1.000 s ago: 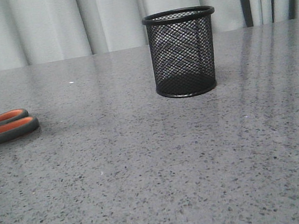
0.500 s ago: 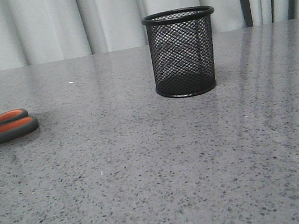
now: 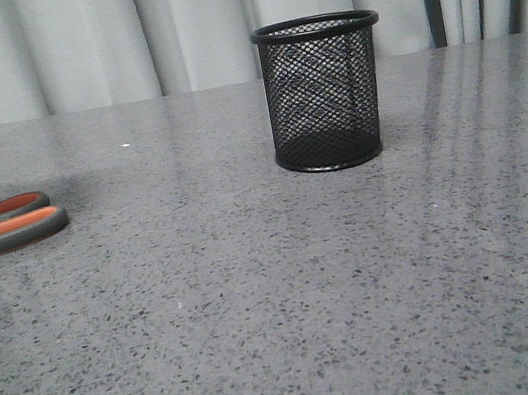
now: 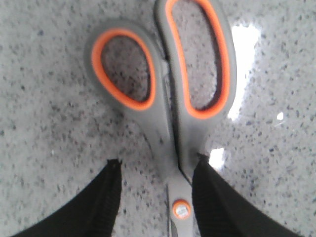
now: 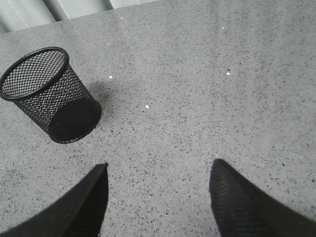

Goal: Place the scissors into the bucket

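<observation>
A pair of scissors with dark grey plastic handles lined in orange is lying flat on the grey speckled stone table at the left edge of the front view, only its handle loops showing there. A small black wire-mesh cylinder bucket with a solid rim and base is standing upright in the upper centre of that frame, well apart from the scissors. White curtains are hanging behind the table.

In the left wrist view, the left gripper is sitting with its black fingers spread wide on either side of the scissors' shank, just above the silver pivot screw; one finger is at the shank's edge, the other standing clear.

In the right wrist view, the right gripper is hovering wide open above bare table, the bucket sitting in the upper left of that frame.
</observation>
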You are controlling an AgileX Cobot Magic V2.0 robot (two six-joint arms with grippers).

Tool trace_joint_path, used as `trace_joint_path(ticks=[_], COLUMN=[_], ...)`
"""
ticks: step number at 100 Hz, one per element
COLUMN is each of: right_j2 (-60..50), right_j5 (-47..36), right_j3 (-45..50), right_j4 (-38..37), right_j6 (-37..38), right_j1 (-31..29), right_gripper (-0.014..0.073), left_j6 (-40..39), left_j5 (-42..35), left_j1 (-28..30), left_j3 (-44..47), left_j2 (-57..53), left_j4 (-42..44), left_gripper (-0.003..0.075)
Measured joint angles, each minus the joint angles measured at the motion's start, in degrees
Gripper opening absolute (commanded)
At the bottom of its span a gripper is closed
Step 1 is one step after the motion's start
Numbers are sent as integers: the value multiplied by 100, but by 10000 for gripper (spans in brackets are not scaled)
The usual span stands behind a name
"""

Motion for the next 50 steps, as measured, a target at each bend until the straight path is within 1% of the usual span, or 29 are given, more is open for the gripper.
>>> trace_joint_path(ticks=[14,50], right_j2=[0,0], right_j5=[-49,-49], right_j3=[74,182], right_j4=[0,0], right_j6=[0,0], right_j1=[0,0], right_gripper=[405,405], left_j6=[156,181], left_j5=[65,146], left_j1=[0,12], left_j3=[-42,-122], left_j2=[210,292], left_j4=[-125,-219], left_gripper=[307,308])
